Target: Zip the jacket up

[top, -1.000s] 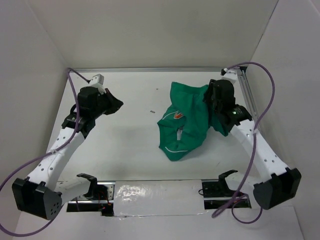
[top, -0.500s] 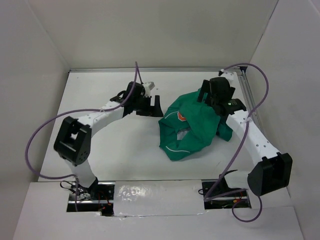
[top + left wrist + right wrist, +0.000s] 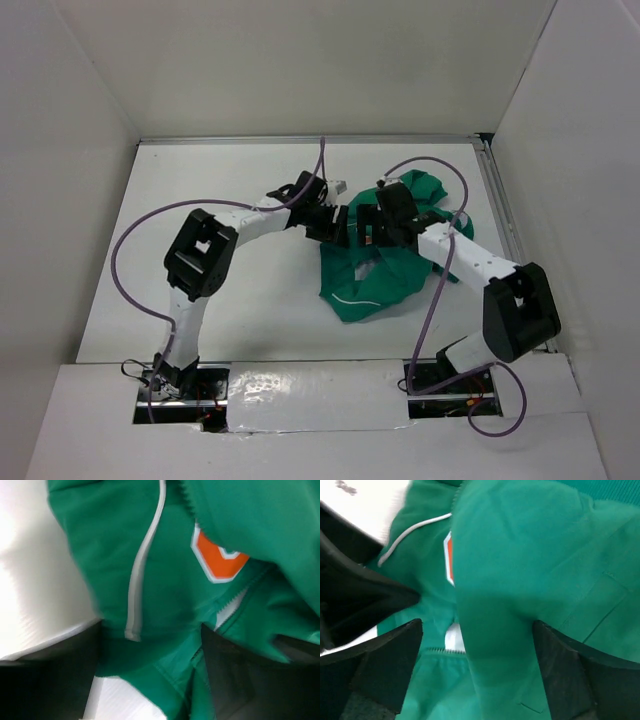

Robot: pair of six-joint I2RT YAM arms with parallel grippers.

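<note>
The green jacket (image 3: 372, 278) lies crumpled right of the table's middle, its front unzipped. My left gripper (image 3: 333, 224) and right gripper (image 3: 372, 228) meet over its upper left edge. In the left wrist view the left gripper (image 3: 150, 647) is open, with green fabric (image 3: 165, 605) between its wide-apart jaws; the orange G patch (image 3: 218, 560), white piping (image 3: 145, 555) and zipper teeth (image 3: 234, 604) show ahead. In the right wrist view the right gripper (image 3: 477, 630) is open astride a fold of the jacket (image 3: 520, 570), with the patch (image 3: 448, 560) and zipper teeth (image 3: 437, 650) to its left.
White walls enclose the table on three sides. A metal rail (image 3: 497, 200) runs along the right edge. A silver taped strip (image 3: 320, 385) covers the near edge by the arm bases. Purple cables (image 3: 130, 250) loop off both arms. The left arm's dark gripper body (image 3: 360, 592) sits close beside the right gripper.
The left arm has swung right across the table to the jacket. The right gripper has moved left over the jacket to meet it. The jacket has bunched up further.
</note>
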